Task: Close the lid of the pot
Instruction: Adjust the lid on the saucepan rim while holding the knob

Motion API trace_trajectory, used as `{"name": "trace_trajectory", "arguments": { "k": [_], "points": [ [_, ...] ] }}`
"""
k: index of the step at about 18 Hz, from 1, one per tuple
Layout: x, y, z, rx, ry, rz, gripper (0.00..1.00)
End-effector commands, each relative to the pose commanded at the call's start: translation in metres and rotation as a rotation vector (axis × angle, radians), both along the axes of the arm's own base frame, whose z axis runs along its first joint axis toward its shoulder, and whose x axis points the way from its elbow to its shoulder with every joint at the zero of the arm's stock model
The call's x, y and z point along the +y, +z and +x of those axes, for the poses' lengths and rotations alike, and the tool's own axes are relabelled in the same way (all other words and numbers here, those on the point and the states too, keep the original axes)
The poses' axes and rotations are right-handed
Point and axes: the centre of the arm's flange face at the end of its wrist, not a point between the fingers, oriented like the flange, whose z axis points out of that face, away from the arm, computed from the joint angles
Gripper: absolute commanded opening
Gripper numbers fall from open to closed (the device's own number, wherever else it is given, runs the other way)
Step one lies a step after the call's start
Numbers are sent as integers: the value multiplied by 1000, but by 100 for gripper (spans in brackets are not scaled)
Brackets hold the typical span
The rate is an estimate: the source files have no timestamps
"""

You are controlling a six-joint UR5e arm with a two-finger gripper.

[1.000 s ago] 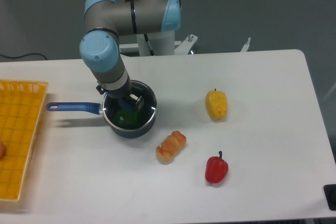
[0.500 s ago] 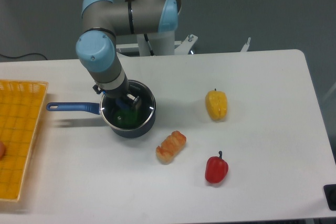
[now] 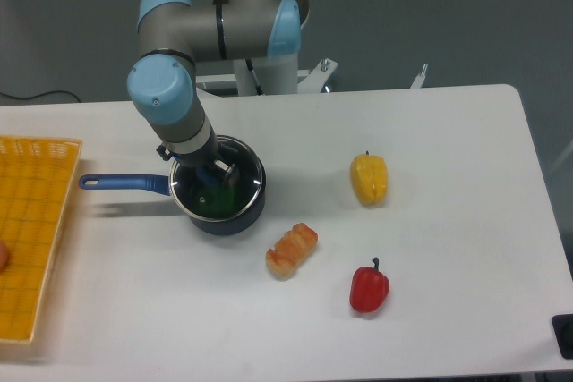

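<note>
Pot sits on the white table, left of centre, just in front of the arm's base. Small, round, dark navy body; long straight blue handle sticks out to the left toward the yellow mesh basket at the table's left edge, not touching it.

Lid is over the pot's mouth: round clear glass disc, thin bright metal rim tracing the pot's top edge. Looks roughly level and centred on the pot, but can't tell if it's fully seated. Something green shows through the glass inside the pot (shape unclear).

Gripper comes down from the arm onto the lid's centre, fingers either side of a dark blue bit that looks like the knob. Wrist blocks most of it, so whether the fingers are clamped on the knob or let go: cannot tell.

Rest of table: orange-tan bread-like toy just front-right of the pot, apart from it. Yellow pepper well to the right. Red pepper nearer the front edge, right of the bread toy. All lying loose, none touching each other.
</note>
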Motion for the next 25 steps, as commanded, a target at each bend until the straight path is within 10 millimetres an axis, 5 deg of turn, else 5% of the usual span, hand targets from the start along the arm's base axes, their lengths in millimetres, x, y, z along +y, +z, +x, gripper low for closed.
{"name": "trace_trajectory", "arguments": {
  "k": [14,19,22,25],
  "points": [
    [1,-3,0,-1,0,-3,54],
    [1,-2,-2,15,-3,-11,73],
    [1,-1,-2,19,-11,-15,100],
    [1,-1,-3,20,-10,-13,100]
  ]
}}
